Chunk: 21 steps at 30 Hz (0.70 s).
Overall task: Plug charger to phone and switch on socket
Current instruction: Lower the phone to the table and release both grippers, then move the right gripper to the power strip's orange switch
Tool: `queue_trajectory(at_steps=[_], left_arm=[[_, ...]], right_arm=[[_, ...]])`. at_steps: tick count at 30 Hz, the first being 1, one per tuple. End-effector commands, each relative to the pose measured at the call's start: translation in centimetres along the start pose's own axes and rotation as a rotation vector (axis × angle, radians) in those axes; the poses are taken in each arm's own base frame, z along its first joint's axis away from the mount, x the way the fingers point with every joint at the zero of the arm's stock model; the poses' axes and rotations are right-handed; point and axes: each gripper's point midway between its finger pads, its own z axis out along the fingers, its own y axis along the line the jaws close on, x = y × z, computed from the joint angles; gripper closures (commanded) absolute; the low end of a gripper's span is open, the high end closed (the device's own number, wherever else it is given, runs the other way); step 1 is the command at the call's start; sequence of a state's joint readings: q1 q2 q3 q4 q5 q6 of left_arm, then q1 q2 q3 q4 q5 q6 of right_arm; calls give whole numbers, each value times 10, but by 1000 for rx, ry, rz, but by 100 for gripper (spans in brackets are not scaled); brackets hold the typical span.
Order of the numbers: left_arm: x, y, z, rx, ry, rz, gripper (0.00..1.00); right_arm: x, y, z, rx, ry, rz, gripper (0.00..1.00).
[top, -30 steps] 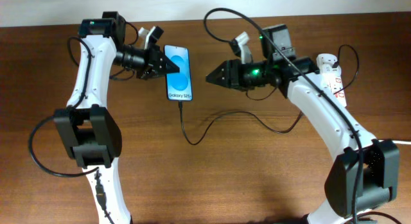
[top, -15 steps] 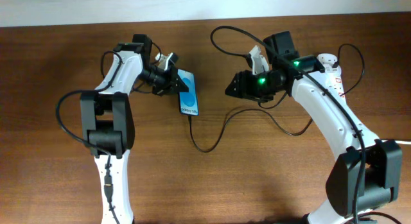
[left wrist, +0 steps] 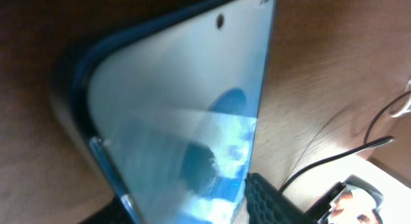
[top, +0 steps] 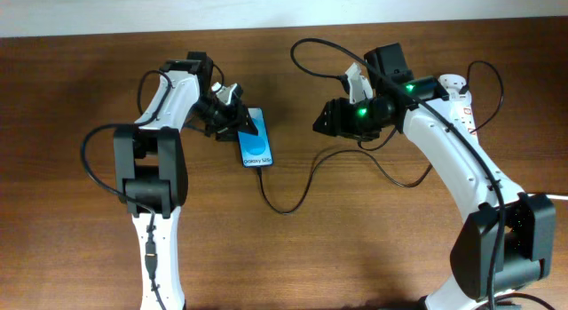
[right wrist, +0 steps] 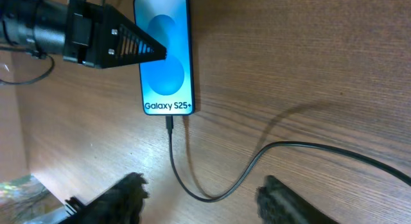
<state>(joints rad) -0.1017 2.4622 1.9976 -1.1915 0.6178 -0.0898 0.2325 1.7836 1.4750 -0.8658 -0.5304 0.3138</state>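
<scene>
We count one phone (top: 256, 147), one charger (right wrist: 171, 153) and one socket (top: 465, 115). The phone lies flat mid-table, its long axis running near to far and slightly tilted. Its port end faces the arms' bases and meets the charger's tip. The left gripper (top: 247, 126) reaches over the screen; we cannot tell its grip. The right gripper (right wrist: 202, 193) hangs released.

Your phone (top: 256, 148) lies flat, screen lit blue. The charger (right wrist: 171, 150) is plugged into its bottom edge. The white socket (top: 462, 106) sits far right.
</scene>
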Motion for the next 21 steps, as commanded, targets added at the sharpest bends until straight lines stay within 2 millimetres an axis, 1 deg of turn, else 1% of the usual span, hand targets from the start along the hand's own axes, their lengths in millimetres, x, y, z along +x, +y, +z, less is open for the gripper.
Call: queue_trajectory(at_steps=[1, 3, 4, 5, 6, 7, 9, 10, 11, 12, 13, 14, 15, 16, 17, 18, 19, 20, 21], left_arm=[[3, 62, 4, -292, 15, -62, 49], [4, 62, 4, -294, 15, -62, 48], [3, 66, 3, -314, 12, -62, 46], [3, 67, 0, -322, 9, -66, 46], [1, 70, -6, -331, 3, -87, 46], [-1, 70, -18, -330, -7, -108, 46], [-14, 61, -65, -321, -76, -124, 46], [-22, 45, -103, -314, -154, -109, 45], [-26, 32, -129, -309, -213, -90, 44], [-27, 21, -150, -306, -261, -72, 43], [-24, -2, -188, -296, -351, -54, 42], [-18, -17, -210, -287, -402, -57, 40], [-9, -35, -237, -280, -465, -35, 38], [3, -54, -265, -279, -535, -2, 36], [15, -64, -285, -296, -588, 16, 11], [21, -68, -294, -302, -610, 23, 0], [33, -80, -310, -296, -651, 43, 1], [41, -86, -317, -294, -667, 52, 1], [43, -86, -317, -294, -666, 51, 1]], right_arm=[[-1, 2, -4, 9, -9, -29, 36], [0, 1, -4, 10, -6, -27, 36], [1, 1, -4, 11, -3, -69, 33], [1, -1, -4, 18, -3, -99, 32], [-1, -10, -6, 54, -10, -92, 32], [-2, -16, -9, 69, -12, -82, 31], [-4, -30, -25, 88, -5, -40, 31], [-7, -36, -37, 97, -11, -21, 31], [-9, -39, -45, 102, -17, -21, 31], [-12, -40, -56, 105, -31, -22, 31], [-15, -39, -72, 110, -55, -28, 31], [-18, -36, -89, 109, -81, -52, 31], [-19, -34, -106, 112, -108, -47, 31], [-22, -32, -144, 122, -171, -53, 30], [-22, -35, -167, 136, -214, -49, 30], [-20, -38, -186, 148, -250, -39, 30], [-13, -49, -219, 184, -318, -10, 30], [-5, -61, -240, 209, -363, 38, 29], [-1, -70, -252, 226, -390, 73, 29]])
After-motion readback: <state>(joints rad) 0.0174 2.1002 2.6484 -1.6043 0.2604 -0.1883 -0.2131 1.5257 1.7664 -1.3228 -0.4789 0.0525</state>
